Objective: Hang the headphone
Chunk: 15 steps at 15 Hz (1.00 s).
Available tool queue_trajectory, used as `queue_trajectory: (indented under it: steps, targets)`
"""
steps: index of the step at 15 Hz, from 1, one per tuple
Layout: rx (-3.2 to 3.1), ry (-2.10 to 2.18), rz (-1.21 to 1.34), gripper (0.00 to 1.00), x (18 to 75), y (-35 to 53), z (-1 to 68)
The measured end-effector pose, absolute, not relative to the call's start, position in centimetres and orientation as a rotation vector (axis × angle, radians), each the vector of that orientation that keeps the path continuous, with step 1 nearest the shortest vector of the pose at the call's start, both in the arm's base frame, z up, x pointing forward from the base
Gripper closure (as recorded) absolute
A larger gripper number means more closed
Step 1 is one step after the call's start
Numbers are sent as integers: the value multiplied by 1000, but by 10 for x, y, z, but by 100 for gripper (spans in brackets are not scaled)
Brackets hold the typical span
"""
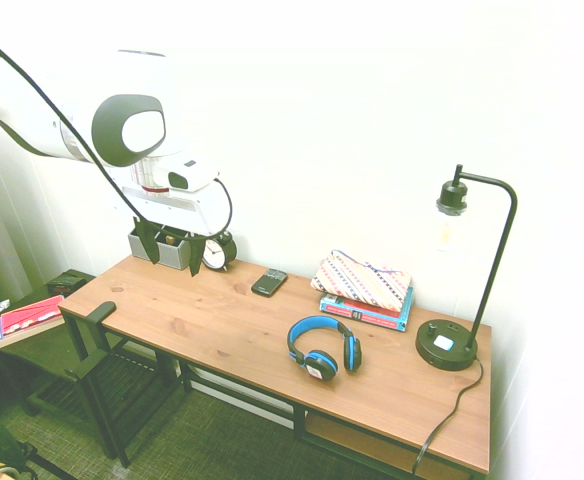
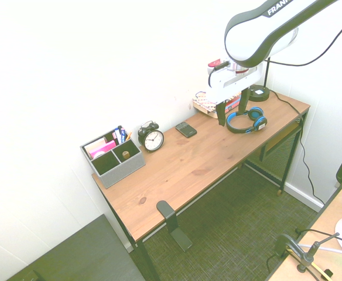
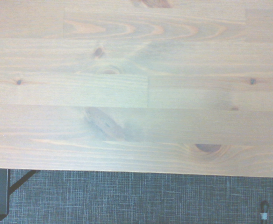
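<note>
- The headphones (image 1: 322, 362) lie on the wooden counter (image 1: 222, 315), nearer its front edge than the stacked books, their blue-lined headband curving round on the wood and the black ear cups with blue trim resting beside it.
- The pincer (image 1: 173, 262) hangs in the air with its two dark fingers apart and nothing between them, pointing down.
- A black angled bracket (image 2: 166, 209) sits at the counter's front edge, towards the end with the organizer; part of it reaches out below the top, and the headphones are well apart from it.
- The grey desk organizer (image 2: 119, 169) stands at that same end, at the back, with pens, something pink and other small things in its compartments.
- Just beside it is a black twin-bell alarm clock (image 2: 151, 138), standing upright with its white face showing.
- A black handheld device with keys (image 1: 269, 282) lies flat between the clock and the books.
- The books (image 1: 368, 312) are stacked behind the headphones, and a patterned cloth pouch (image 1: 360, 281) rests on top of them.
- At the far end from the organizer stands a black desk lamp (image 1: 447, 343), its round base on the wood, its neck bent over, and a cord running off the counter.
- Close in, the wrist view shows just knotty planks, the counter's straight edge, dark woven carpet (image 3: 141, 198) and some black pieces beyond that edge.
</note>
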<state>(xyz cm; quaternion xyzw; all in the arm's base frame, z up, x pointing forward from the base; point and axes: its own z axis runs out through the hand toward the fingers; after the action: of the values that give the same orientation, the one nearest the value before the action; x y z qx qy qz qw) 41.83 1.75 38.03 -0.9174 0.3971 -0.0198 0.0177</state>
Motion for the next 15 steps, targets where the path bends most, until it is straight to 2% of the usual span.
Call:
queue_trajectory:
  steps: [3,7,11,15]
  targets:
    - [-2848,1255,-50,0,422,14,375]
    - [-2763,1449,-169,0,460,-31,367]
    - [-2740,1543,-294,0,497,-69,315]
    - [-2700,1639,-263,0,506,-105,259]
